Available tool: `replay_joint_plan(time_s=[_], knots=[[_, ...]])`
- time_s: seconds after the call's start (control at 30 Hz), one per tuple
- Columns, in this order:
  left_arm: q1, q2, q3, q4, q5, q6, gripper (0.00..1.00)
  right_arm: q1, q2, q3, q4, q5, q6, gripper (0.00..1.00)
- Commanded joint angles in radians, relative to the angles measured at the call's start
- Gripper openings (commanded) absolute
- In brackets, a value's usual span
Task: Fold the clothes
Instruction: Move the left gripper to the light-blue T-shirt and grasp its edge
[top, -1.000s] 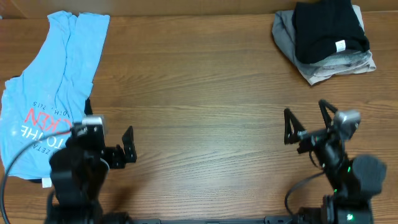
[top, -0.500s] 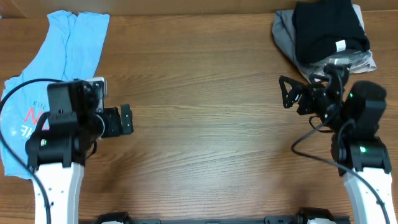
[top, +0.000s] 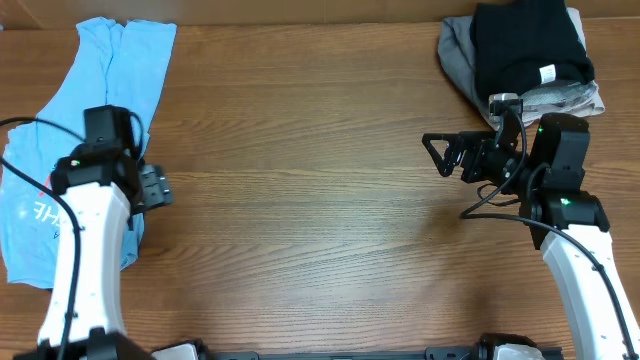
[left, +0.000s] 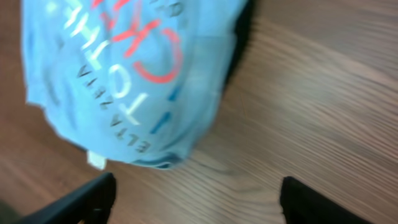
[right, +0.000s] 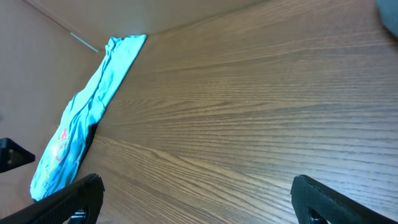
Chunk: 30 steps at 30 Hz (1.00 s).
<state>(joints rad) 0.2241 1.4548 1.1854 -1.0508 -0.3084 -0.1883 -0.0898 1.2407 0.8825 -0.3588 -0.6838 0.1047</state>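
The light blue T-shirt (top: 110, 80) with white and red lettering lies crumpled along the table's left side. It fills the top left of the left wrist view (left: 130, 74), with a black garment (left: 244, 28) showing under its edge. My left gripper (top: 152, 186) hovers at the shirt's right edge, open, its fingers (left: 81, 200) wide apart over bare wood just off the hem. My right gripper (top: 438, 157) is open over the table right of centre, pointing left, with nothing between its fingers (right: 339, 200). The shirt (right: 87, 118) shows far off in the right wrist view.
A pile of black clothes (top: 528, 45) on grey ones (top: 462, 55) sits at the back right corner, just behind my right arm. Bare wooden table (top: 310, 200) stretches between the two grippers.
Both arms have moved lower. The left gripper swung left to the blue shirt's right edge and its jaws narrowed slightly. The right gripper moved left and farther back.
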Motion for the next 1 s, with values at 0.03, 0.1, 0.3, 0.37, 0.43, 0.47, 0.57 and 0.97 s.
replay_joint_plan(time_s=[0.03,0.1,0.3,0.37,0.43,0.47,0.57,0.97], knots=[[0.109,0.108,0.023,0.019,-0.087,-0.044,0.75,0.006,0.013,0.027,-0.002,-0.026,0.004,0.99],[0.144,0.157,0.023,0.036,-0.057,-0.039,0.73,0.006,0.014,0.026,-0.011,-0.025,0.004,0.99],[0.16,0.285,0.023,0.124,0.122,0.137,0.42,0.006,0.016,0.021,-0.016,-0.025,0.004,0.98],[0.155,0.314,0.023,0.141,0.153,0.159,0.32,0.006,0.018,0.021,-0.016,-0.024,0.004,0.98],[0.152,0.335,0.023,0.146,0.152,0.159,0.29,0.006,0.018,0.021,-0.015,-0.024,0.004,0.98],[0.15,0.349,0.023,0.148,0.149,0.159,0.28,0.006,0.018,0.021,-0.016,-0.021,0.004,0.98],[0.151,0.363,0.023,0.129,0.124,0.159,0.34,0.006,0.018,0.021,-0.016,-0.013,0.004,0.98],[0.155,0.374,0.011,0.068,0.118,0.159,0.46,0.006,0.018,0.021,-0.018,-0.013,0.004,1.0]])
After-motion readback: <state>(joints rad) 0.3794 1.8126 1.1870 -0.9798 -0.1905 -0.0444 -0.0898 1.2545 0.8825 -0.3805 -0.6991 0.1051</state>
